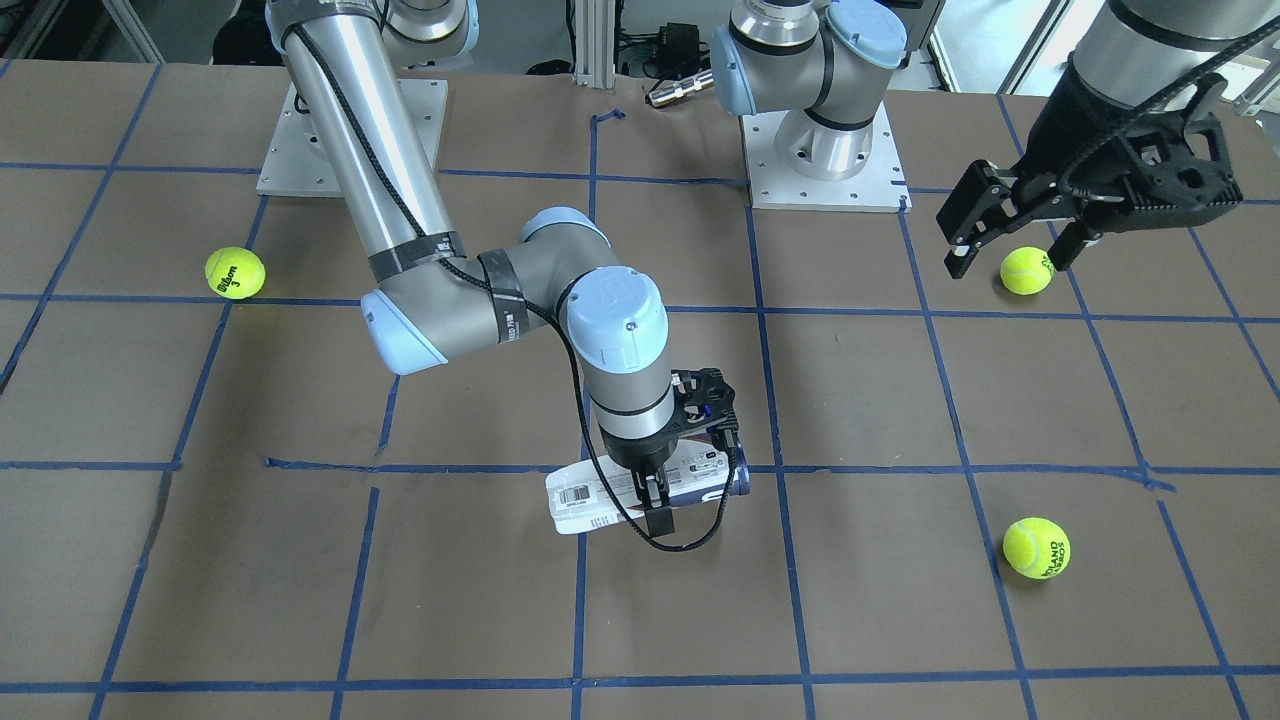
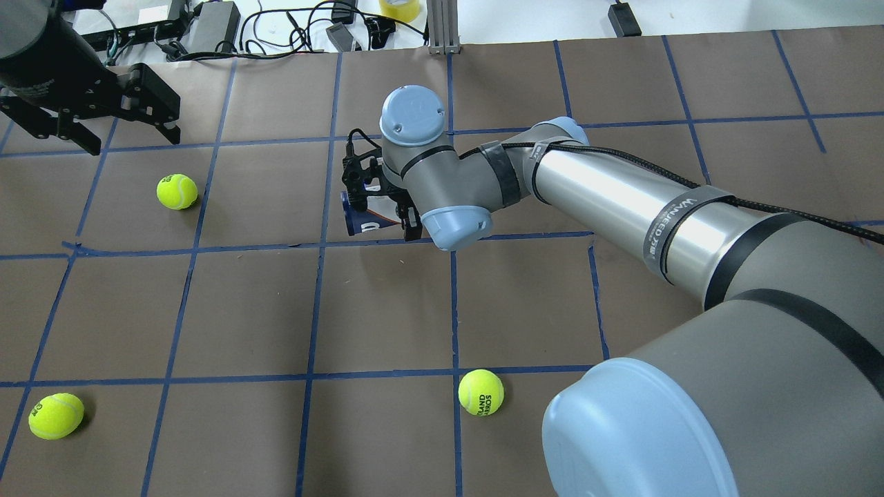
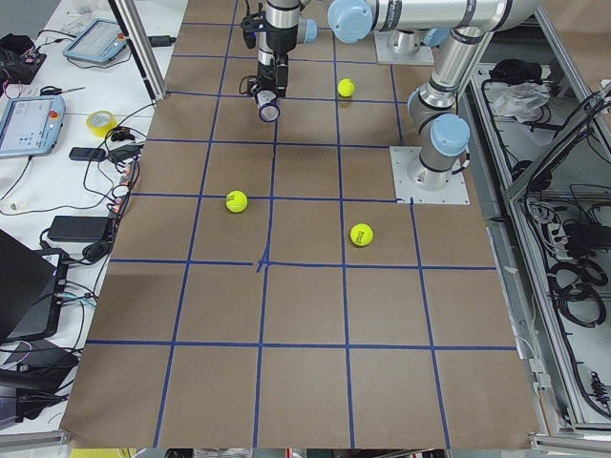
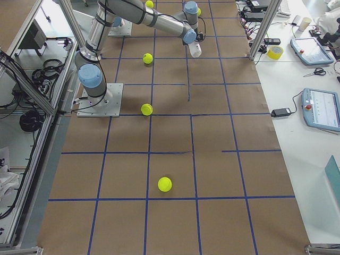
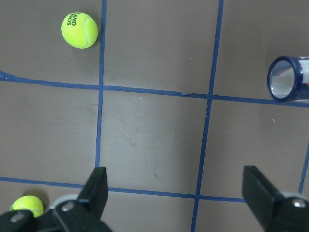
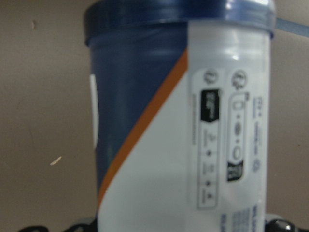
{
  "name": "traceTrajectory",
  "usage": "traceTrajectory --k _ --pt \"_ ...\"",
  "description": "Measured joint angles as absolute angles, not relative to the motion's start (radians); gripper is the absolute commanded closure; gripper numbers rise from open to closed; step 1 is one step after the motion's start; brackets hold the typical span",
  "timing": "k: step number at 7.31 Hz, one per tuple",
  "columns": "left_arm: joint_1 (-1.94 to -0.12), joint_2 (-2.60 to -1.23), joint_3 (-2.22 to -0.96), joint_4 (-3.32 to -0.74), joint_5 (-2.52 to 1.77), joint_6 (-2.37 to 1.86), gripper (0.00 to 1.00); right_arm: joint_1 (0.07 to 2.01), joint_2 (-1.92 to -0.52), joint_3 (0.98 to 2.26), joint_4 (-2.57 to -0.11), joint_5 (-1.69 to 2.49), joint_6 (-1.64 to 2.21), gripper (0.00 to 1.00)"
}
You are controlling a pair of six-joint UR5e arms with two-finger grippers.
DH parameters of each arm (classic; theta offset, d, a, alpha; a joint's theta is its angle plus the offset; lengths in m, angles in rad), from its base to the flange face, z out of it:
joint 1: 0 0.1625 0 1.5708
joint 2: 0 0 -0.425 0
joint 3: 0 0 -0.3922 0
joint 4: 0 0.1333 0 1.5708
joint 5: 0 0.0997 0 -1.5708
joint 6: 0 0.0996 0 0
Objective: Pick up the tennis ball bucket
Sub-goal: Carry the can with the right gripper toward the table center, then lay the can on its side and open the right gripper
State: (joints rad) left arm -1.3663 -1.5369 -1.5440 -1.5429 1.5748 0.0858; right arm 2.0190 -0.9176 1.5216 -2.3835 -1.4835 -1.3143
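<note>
The slim cylindrical tennis ball bucket (image 1: 585, 498), white-labelled with a navy end, lies horizontal in the right gripper (image 1: 655, 505), whose fingers are clamped across the bucket's middle from above. Whether the bucket rests on the brown, blue-taped table (image 1: 900, 600) or hangs just off it cannot be told. Well apart from the bucket, on its navy-end side, the left gripper (image 1: 1010, 262) hangs with fingers spread wide, and a yellow-green tennis ball (image 1: 1027, 270) lies nearby.
</note>
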Motion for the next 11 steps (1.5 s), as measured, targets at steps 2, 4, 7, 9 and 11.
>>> traceTrajectory --k 2,4,7,9,11 --pt "-1.366 -1.537 -1.545 -1.545 1.576 0.086 0.00 2.022 -0.915 1.524 -2.386 -1.476 -1.264 0.32" --pt "-1.368 -1.536 -1.547 -1.547 1.576 0.086 0.00 2.025 -0.917 1.525 -2.387 -1.487 -1.171 0.31" --pt "-1.371 -1.536 -1.549 -1.547 1.575 0.086 0.00 2.029 -0.912 1.528 -2.385 -1.491 -1.131 0.00" --pt "-1.373 -1.536 -1.550 -1.547 1.575 0.086 0.00 2.012 -0.908 1.527 -2.380 -1.488 -1.126 0.00" --pt "-1.376 -1.536 -1.554 -1.546 1.574 0.086 0.00 1.994 -0.927 1.518 -2.375 -1.479 -1.079 0.00"
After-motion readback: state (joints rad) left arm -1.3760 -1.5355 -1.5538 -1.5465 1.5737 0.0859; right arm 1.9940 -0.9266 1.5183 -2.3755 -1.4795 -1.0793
